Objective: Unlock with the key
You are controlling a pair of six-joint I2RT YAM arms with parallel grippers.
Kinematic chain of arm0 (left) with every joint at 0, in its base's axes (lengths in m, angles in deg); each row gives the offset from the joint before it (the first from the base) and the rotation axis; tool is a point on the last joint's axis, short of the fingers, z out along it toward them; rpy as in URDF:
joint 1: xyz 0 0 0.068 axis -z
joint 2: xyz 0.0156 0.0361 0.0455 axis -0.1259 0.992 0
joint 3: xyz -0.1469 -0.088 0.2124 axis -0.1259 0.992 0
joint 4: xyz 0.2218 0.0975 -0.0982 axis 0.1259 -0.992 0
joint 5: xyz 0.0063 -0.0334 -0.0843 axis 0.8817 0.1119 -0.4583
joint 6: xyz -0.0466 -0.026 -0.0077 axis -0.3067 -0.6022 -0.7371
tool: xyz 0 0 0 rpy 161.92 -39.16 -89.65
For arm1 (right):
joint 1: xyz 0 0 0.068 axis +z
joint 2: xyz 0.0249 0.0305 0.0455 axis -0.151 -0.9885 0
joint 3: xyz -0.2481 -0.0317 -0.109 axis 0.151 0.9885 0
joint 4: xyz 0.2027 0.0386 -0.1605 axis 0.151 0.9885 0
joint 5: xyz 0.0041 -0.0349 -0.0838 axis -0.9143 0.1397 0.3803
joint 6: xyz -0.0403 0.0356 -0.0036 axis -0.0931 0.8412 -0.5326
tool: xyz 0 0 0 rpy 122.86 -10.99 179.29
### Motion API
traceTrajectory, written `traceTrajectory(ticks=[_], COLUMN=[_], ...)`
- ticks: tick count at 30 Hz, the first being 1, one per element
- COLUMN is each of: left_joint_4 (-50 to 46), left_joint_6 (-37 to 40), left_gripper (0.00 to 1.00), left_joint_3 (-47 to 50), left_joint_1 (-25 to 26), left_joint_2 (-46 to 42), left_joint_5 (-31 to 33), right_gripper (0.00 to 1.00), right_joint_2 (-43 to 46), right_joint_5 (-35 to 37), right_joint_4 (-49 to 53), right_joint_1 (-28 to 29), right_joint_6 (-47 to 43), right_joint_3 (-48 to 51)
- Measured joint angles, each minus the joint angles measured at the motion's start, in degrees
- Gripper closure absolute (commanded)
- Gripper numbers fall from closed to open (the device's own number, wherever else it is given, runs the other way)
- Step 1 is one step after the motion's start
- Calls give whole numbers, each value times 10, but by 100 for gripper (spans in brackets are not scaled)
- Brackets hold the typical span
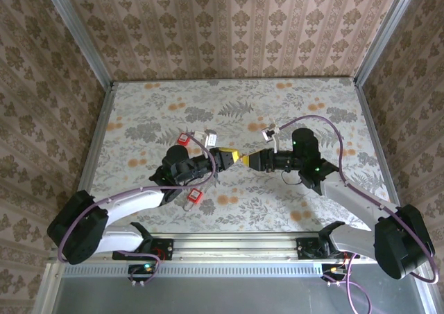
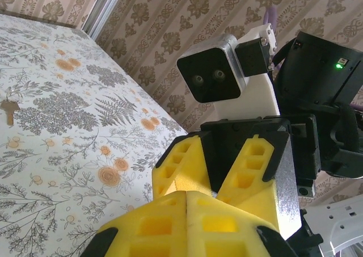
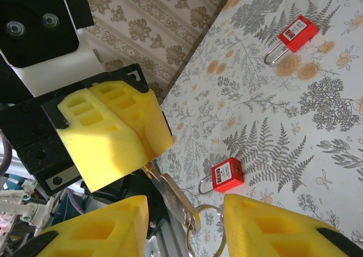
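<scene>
- Top external: over the middle of the counter (image 1: 277, 203), the left jaws and the right jaws stood tip to tip, with their yellow fingers (image 1: 236, 157) almost touching.
- The far red padlock (image 1: 183, 139) lay behind the left jaws, on the back-wall side. The near red padlock (image 1: 195, 197) lay on their other side, toward the arm bases.
- Left wrist: the left jaws were clenched, with their yellow fingers (image 2: 153, 223) pressed together along one seam.
- Straight ahead, the right jaws stood released, their fingers (image 2: 181, 166) splayed in a V.
- A loose key (image 2: 8, 110) lay flat on the counter (image 2: 68, 155), well off to the left of both sets of jaws.
- Right wrist: the left jaws grasped the key (image 3: 170, 193), pinching one end between their fingers (image 3: 113, 132).
- The key's other end and its key ring (image 3: 205, 224) hung in the gap between the right jaws.
- The right jaws' fingers (image 3: 102, 228) stood apart on either side of the key. Whether the ring touched one finger could not be told.
- The near red padlock (image 3: 228, 175) lay on the counter just beyond the key. The far red padlock (image 3: 295, 34) lay well past it.
</scene>
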Motion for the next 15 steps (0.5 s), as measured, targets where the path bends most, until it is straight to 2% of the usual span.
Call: traceTrajectory(ticks=[15], left_joint_4=[51], left_joint_6=[-19], left_gripper=[100], left_joint_3=[7], left_joint_1=[0], left_joint_2=[23], left_joint_5=[0], right_gripper=[71], right_joint_2=[0], right_joint_5=[-13], right_joint_4=[-29], right_joint_1=[-3], right_joint_6=[30], right_joint_3=[0])
